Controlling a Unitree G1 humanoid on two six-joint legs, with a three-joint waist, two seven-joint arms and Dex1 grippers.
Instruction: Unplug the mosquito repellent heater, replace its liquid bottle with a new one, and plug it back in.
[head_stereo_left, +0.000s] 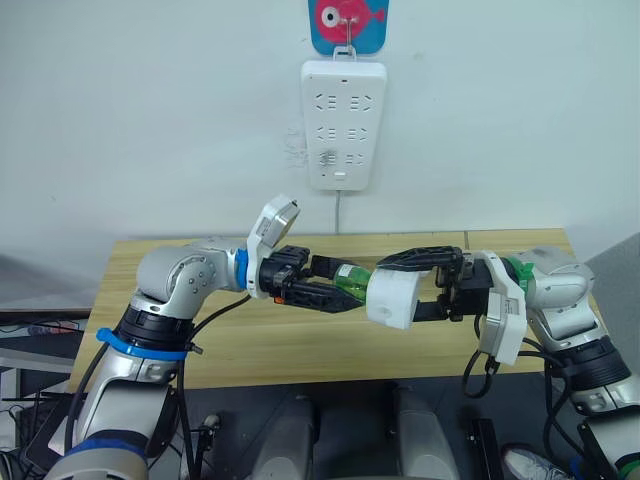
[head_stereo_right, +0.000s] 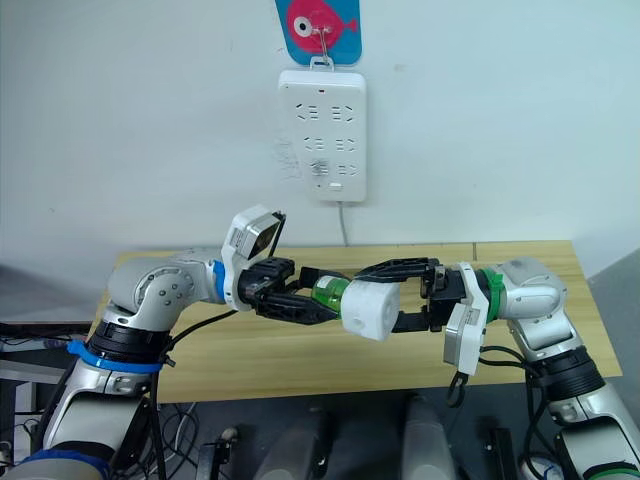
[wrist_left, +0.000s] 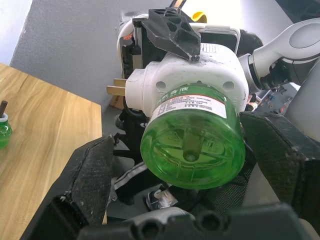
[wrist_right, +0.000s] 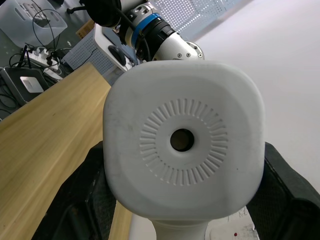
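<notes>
Left eye view: heater (head_stereo_left: 392, 299) unplugged, clamped in my right pincer (head_stereo_left: 425, 283); left pincer (head_stereo_left: 330, 285) is open around its green bottle (head_stereo_left: 352, 279); swap and replugging remain.

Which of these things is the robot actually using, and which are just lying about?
In use:
small white rounded plastic heater
green liquid bottle in it
right gripper
left gripper
tall white power strip

Lying about:
small green bottle on wooden table

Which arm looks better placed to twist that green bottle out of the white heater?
Probably the left. Its end effector already sits around the green bottle, while the right end effector grips the heater and holds it above the table.
</notes>
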